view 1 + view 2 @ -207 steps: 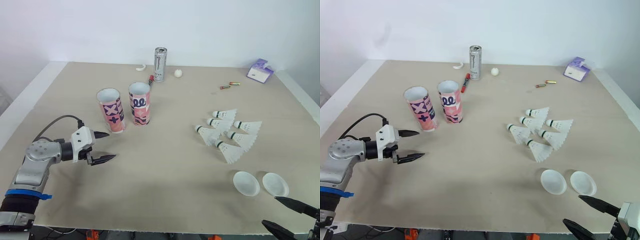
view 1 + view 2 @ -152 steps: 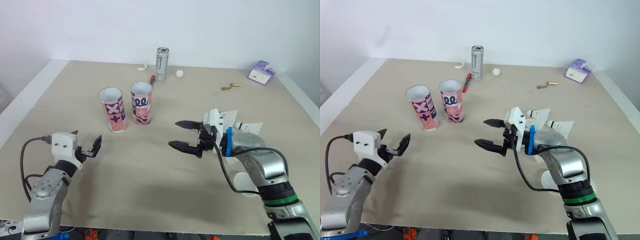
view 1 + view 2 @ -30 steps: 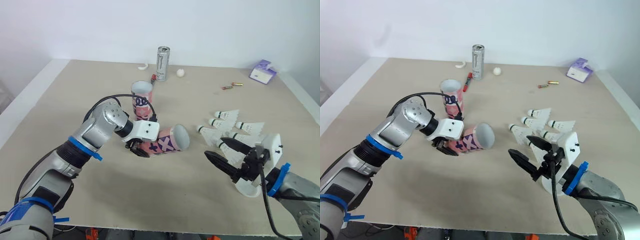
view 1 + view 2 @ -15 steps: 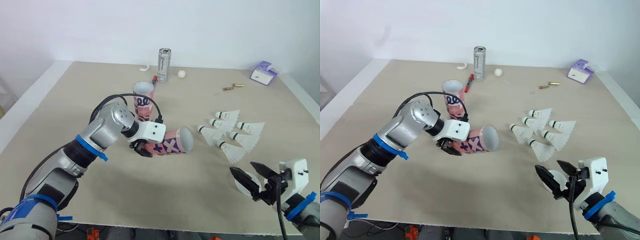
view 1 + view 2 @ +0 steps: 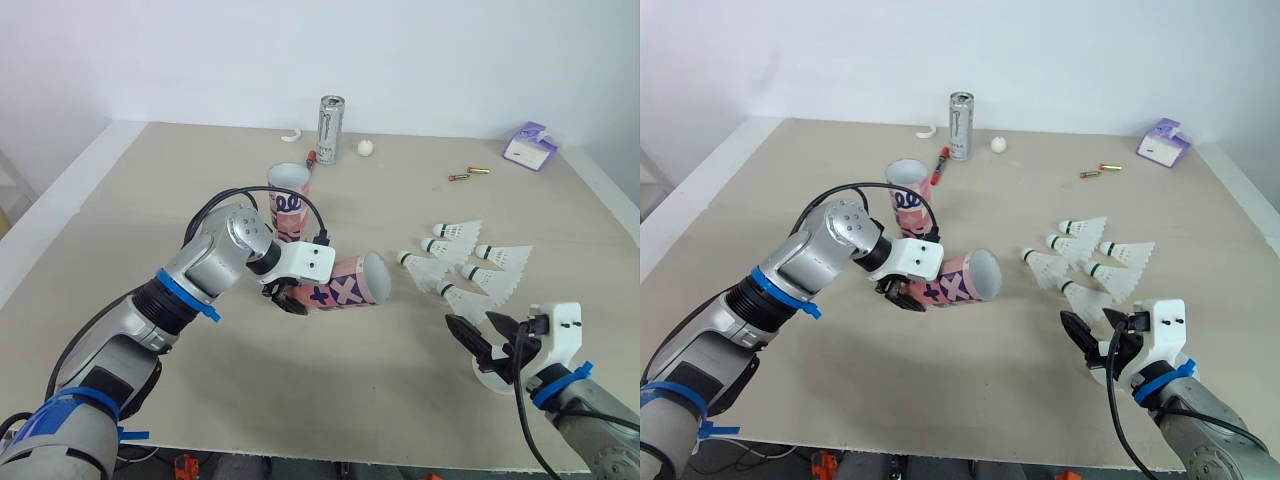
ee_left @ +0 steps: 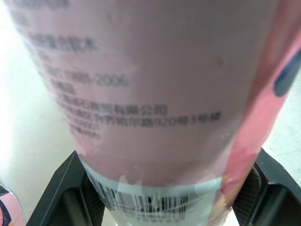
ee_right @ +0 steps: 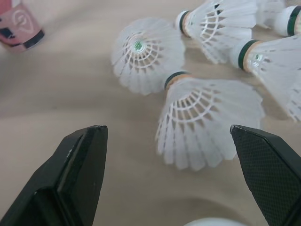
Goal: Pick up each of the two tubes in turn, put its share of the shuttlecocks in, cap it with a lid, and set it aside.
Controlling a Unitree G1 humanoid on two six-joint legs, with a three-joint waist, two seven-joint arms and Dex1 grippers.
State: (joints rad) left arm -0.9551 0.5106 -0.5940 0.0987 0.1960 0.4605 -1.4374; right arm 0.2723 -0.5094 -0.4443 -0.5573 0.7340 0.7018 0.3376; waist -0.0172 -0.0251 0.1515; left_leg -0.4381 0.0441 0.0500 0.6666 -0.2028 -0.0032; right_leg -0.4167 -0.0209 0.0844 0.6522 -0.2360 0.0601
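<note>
Tube (image 5: 345,283), likely light and crushable, clamped by left hand (image 5: 287,299); right hand (image 5: 478,343), spread open, near fragile shuttlecocks (image 5: 462,299): best taken by cork.

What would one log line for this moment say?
left gripper: shut on tube, tipped sideways | right gripper: open, beside shuttlecocks | other tube: upright
</note>
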